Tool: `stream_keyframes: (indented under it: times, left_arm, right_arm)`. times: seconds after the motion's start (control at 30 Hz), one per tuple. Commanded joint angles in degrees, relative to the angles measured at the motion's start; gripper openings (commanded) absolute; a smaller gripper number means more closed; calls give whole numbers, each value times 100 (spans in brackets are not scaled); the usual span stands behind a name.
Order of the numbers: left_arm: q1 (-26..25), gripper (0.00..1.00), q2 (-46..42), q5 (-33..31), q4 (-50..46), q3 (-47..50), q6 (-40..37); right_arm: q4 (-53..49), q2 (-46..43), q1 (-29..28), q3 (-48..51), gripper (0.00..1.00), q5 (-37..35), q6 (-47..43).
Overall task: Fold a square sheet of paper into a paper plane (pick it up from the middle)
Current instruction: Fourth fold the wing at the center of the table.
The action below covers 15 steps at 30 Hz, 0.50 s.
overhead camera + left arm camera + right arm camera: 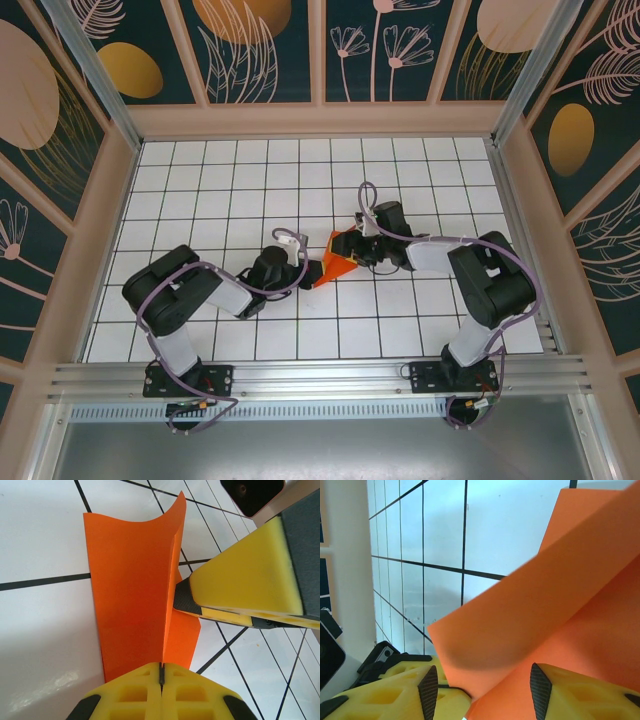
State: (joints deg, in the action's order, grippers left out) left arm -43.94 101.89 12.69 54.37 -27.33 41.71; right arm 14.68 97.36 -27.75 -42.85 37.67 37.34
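The square sheet of paper (336, 258) is bright orange and folded along a centre crease, its flaps standing up off the white grid table (250, 190). It is a wide folded shape, not a narrow dart. My left gripper (303, 268) holds it from the left. In the left wrist view that gripper (161, 672) is shut on the crease of the sheet (132, 595). My right gripper (358, 248) is at the sheet's right end. In the right wrist view it (484, 692) is open, with the orange sheet (545, 605) lying between its fingers (429, 690).
The right gripper's yellow finger (245, 575) hangs close over the sheet's right flap. Part of the left gripper (382, 655) shows just beyond the right one. Patterned cage walls (250, 50) and wooden posts ring the table. An aluminium rail (320, 375) runs along the near edge.
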Motion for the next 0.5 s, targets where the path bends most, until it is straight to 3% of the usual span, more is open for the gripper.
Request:
stream_keyframes:
  times: [0.0, 0.47]
  left_arm:
    - [-26, 6, 93, 148, -37, -164, 78]
    - [-22, 11, 278, 203, -427, -420, 88]
  right_arm:
    - [117, 133, -21, 6, 55, -89, -96]
    - [-382, 515, -20, -167, 55, -674, -42]
